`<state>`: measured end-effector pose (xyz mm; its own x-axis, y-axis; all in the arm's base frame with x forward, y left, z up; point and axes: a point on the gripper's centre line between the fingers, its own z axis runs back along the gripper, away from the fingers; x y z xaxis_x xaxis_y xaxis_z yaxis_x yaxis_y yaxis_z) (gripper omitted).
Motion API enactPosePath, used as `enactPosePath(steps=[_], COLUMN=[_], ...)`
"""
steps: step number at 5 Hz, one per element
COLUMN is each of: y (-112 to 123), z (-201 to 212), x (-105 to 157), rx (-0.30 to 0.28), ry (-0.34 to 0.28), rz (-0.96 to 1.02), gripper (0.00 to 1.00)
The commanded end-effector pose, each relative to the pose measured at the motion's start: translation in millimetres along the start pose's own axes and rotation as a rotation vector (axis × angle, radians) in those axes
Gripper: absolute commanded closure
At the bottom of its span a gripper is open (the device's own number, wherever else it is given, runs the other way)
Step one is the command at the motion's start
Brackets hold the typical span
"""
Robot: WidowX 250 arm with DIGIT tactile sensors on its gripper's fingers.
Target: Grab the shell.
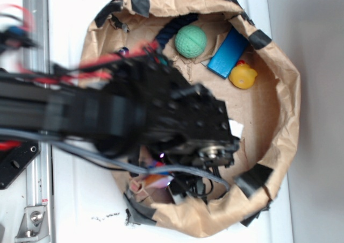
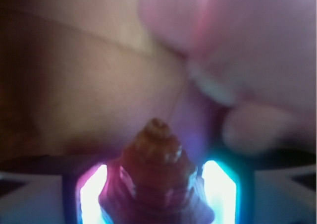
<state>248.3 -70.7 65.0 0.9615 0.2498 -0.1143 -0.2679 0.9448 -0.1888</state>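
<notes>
Gripper (image 2: 157,194) fingers (image 2: 220,192) clenched on ribbed orange-tan spiral shell (image 2: 157,184), tip pointing away, near brown paper bowl's (image 1: 279,108) bottom rim; blurred pink plush (image 2: 247,60) just beyond.

A crumpled brown paper bag (image 1: 279,114), patched with black tape, is lying open on a white table (image 1: 86,211). Inside, a green ball (image 1: 191,41) is sitting near a blue block (image 1: 227,53), which is touching a yellow rubber duck (image 1: 243,75). A blurred pink plush (image 2: 247,50) is filling the wrist view's upper right.
</notes>
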Motion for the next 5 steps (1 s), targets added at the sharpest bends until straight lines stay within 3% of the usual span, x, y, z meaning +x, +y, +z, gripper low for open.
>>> enactPosePath(steps=[1, 2, 3, 4, 5], y=[31, 23, 26, 28, 25], z=[99, 99, 88, 85, 86], x=[17, 13, 15, 22, 21], rx=[0.098, 0.220, 0.208, 0.123, 0.069], ry=[-0.311, -0.332, -0.359, -0.375, -0.341], rz=[-0.236, -0.339, -0.315, -0.320, -0.293], gripper=[1.00, 1.00, 1.00, 1.00, 1.00])
